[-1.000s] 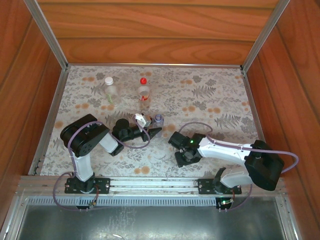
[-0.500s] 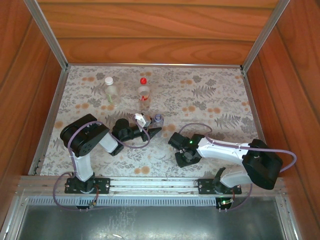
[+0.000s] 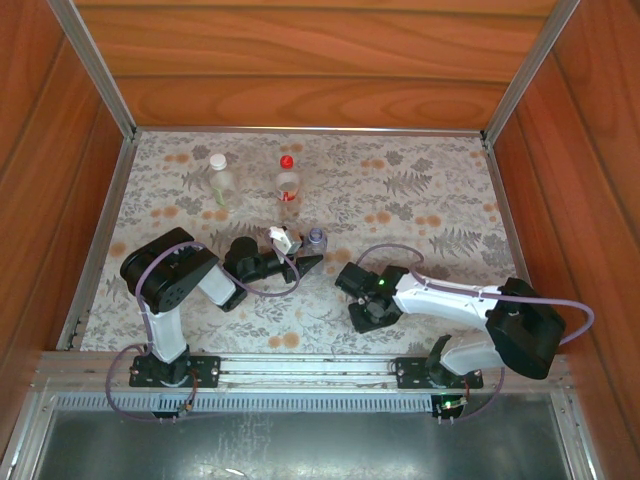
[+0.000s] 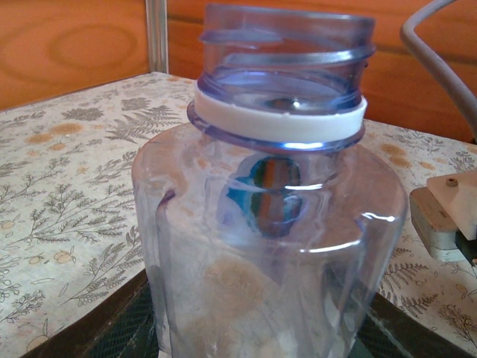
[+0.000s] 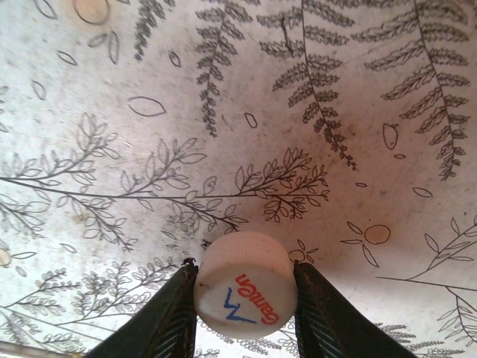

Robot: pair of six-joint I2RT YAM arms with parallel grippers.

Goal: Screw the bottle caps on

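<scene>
Left pincer [image 3: 306, 256] is clamping the slim bluish bottle [image 4: 268, 224] low on its body, with a dark finger [image 4: 123, 324] pressing in from each side. The bottle is standing upright between them with its threaded mouth open and a white ring [image 4: 279, 123] circling its neck. No writing is showing on it, only a striped patch of colour seen through the plastic.

Beyond this pincer and to its left, the plain bottle [image 3: 219, 182] is wearing a white cap [image 3: 217, 160]. Just right of that, the red-labelled bottle [image 3: 287, 184] is wearing a red cap [image 3: 287, 161]. Both are standing near the far wooden wall [image 3: 310, 100], well apart from the pincer, and the label is too small to read.

Right pincer [image 5: 244, 272] is gripping the pale cap [image 5: 242, 294] by its rim, close over the floral cloth [image 5: 313, 112]. Red lettering is running upside down across the cap's top. It looks like "Gamen" but is not certain, and a blue stroke is sitting beside it. Ahead of this pincer and to its right, bare cloth is stretching out to the metal rail [image 3: 503, 215] at the side.
</scene>
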